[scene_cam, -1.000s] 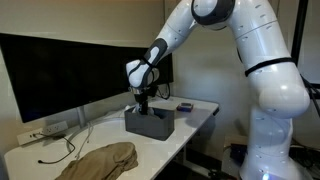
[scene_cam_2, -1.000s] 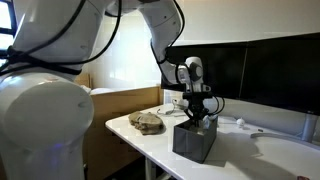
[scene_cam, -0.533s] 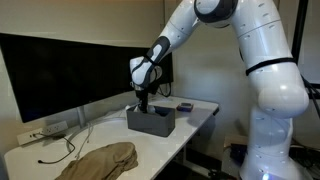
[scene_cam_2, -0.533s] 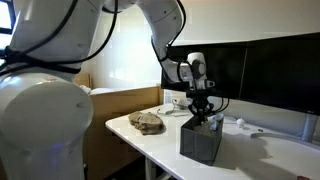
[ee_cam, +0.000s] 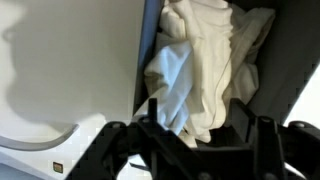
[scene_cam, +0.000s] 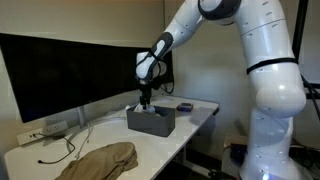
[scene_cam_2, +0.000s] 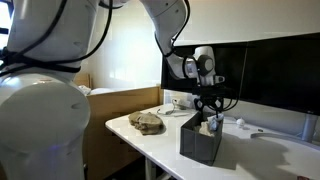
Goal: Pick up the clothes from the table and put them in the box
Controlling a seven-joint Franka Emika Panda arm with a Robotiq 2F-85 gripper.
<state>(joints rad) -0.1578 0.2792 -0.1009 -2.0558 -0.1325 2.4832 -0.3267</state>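
Cream-white fabric garment (ee_cam: 205, 70) lies crumpled inside the dark grey rectangular box (scene_cam: 152, 122), right beneath the robot's hand (ee_cam: 195, 122). The hand is released, its 2 fingers (ee_cam: 125, 140) spread wide with nothing pinched between them! In both exterior views the hand hangs just over the box's open top. The tan-khaki fabric garment (scene_cam: 102, 160) sits heaped on the long white tabletop (scene_cam: 28, 158), well apart from the box, in front of the wide black monitor (scene_cam: 60, 75).
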